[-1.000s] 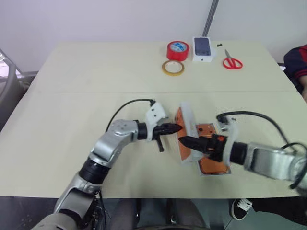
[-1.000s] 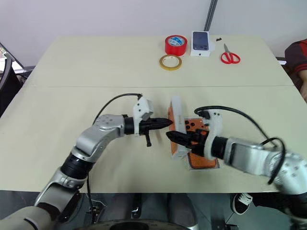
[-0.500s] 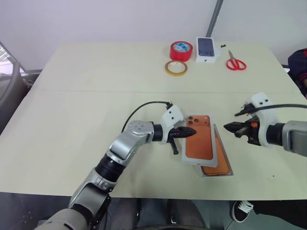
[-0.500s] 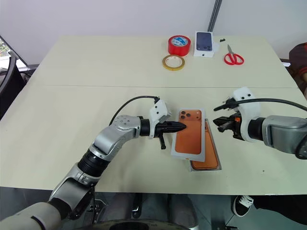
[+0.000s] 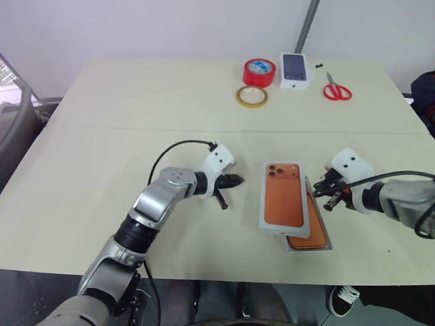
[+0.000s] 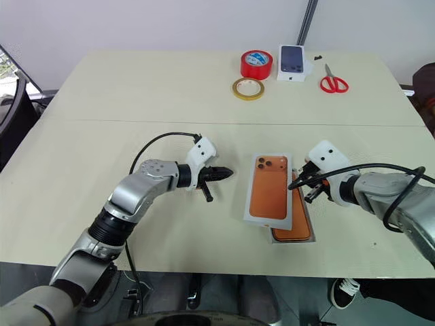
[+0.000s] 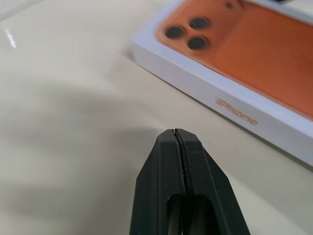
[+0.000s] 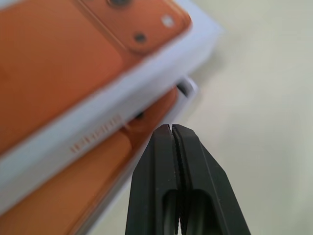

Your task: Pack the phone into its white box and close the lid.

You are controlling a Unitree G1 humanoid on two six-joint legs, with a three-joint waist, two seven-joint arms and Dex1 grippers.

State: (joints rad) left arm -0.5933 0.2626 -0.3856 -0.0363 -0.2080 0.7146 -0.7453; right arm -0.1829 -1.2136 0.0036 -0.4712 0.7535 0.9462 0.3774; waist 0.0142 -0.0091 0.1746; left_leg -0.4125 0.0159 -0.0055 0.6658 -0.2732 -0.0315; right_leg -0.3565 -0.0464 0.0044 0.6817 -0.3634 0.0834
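lid [image 5: 283,198] now flat, beside right claw [image 5: 323,195]

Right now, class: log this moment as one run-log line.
lid: askew over white box, not seated | phone: in box | left gripper: shut, apart | right gripper: shut, beside box

I see the lid [image 5: 282,199] white-rimmed with an orange phone print and three dark lenses, mid-frame; under it the phone [image 5: 314,231] orange in the white box [image 5: 327,239]. Upper right: red tape roll [image 5: 259,71], tan tape ring [image 5: 251,96], red-handled scissors [image 5: 336,89]. Table [image 5: 102,149] pale beige.
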